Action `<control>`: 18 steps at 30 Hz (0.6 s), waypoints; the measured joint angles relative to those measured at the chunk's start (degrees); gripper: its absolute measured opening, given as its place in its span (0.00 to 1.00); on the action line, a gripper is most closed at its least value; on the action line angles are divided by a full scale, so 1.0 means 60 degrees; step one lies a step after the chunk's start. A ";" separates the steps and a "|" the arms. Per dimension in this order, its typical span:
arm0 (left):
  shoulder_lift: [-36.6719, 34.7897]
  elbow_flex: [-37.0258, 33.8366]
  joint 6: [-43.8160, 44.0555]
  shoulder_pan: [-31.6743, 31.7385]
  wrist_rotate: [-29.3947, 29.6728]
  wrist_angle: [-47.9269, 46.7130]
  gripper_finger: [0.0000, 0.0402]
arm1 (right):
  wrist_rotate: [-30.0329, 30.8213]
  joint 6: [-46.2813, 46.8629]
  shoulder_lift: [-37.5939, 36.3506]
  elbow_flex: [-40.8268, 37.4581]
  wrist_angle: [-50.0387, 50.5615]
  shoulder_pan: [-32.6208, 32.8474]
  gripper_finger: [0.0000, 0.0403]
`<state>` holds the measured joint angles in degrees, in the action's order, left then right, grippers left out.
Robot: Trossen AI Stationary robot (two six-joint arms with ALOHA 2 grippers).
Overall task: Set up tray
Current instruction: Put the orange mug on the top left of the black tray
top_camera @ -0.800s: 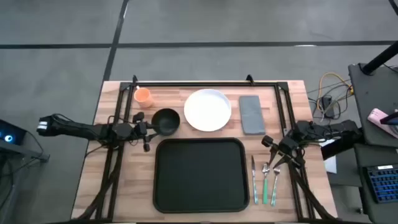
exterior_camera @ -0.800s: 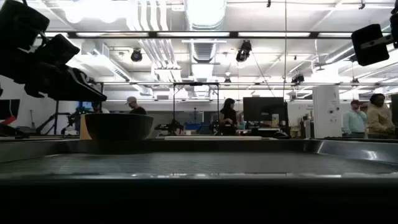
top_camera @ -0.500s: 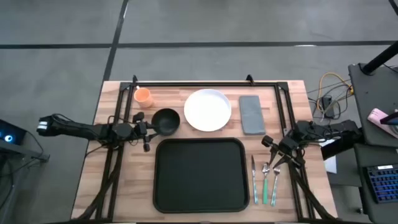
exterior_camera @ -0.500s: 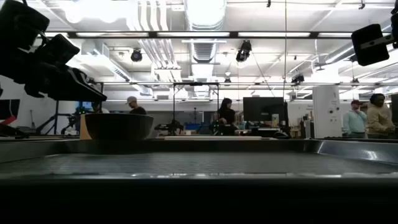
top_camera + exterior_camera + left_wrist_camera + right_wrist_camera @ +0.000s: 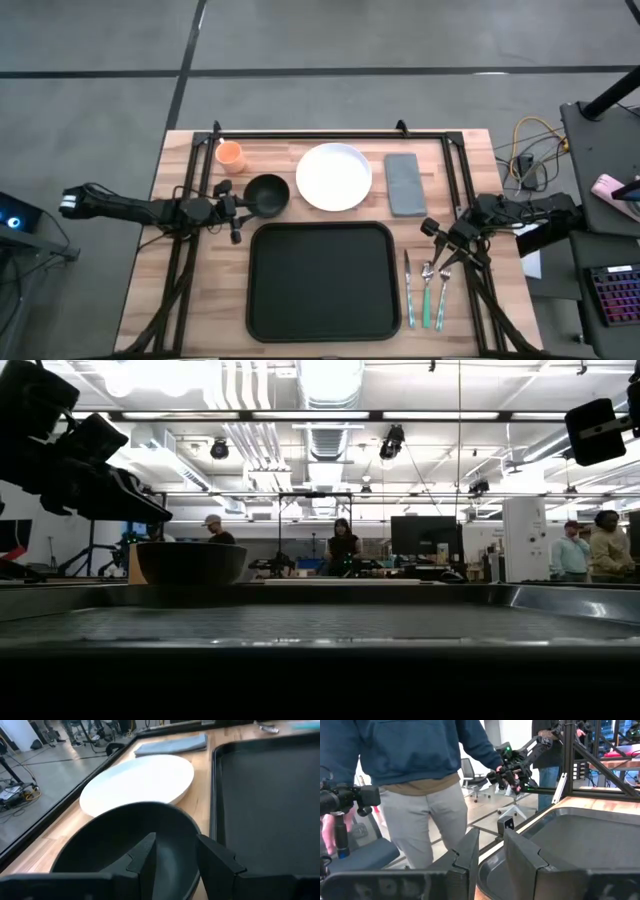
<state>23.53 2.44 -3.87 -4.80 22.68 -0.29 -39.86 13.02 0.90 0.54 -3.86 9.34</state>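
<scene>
Two grippers, left moving, right idle, at the flanks of the tray [image 5: 322, 281]. Tray is bare and lies flat on the table [image 5: 190, 300] at its near-centre, long axis running left to right between the arms.

Left gripper [image 5: 243, 207]: just off the tray's far-left corner, at the rim of the black bowl [image 5: 267, 195]. In the left wrist view its fingers [image 5: 147, 857] stand a narrow gap apart, straddling the bowl [image 5: 125, 840] edge, one inside and one outside by the look of it; whether they already pinch the rim cannot be told. Bowl sits just beyond the tray's far edge, near that corner.

Right gripper [image 5: 438, 240]: just off the tray's right edge, above the far ends of the cutlery [image 5: 426, 290] lying parallel to the tray's short side. Right wrist view shows fingers [image 5: 520, 855] slightly apart, nothing between them; a person stands in the room beyond.

Other items beyond the tray's far edge: white plate [image 5: 334, 177] mid-span, grey napkin [image 5: 404, 183] toward the far-right corner, orange cup [image 5: 229, 154] farther back past the bowl.

Judgement: nothing loaded, task at its start. Left arm is nearer the bowl; the tray lies toward the operator side and slightly right of that claw, so the coming move is probably a short lift and carry over the rim.
</scene>
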 joint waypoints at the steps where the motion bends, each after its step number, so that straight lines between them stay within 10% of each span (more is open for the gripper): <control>1: 0.0000 0.0000 0.0108 0.0000 0.0000 0.0129 0.29 | 0.0004 -0.0003 -0.0002 0.0002 0.0003 0.0000 0.20; 18: -0.0004 0.0000 0.3015 -0.0004 -0.0018 0.3642 0.29 | 0.0026 0.0000 -0.0003 0.0000 0.0003 0.0000 0.19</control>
<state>23.51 2.44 14.22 -4.82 22.57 21.56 -39.70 13.02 0.89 0.54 -3.84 9.34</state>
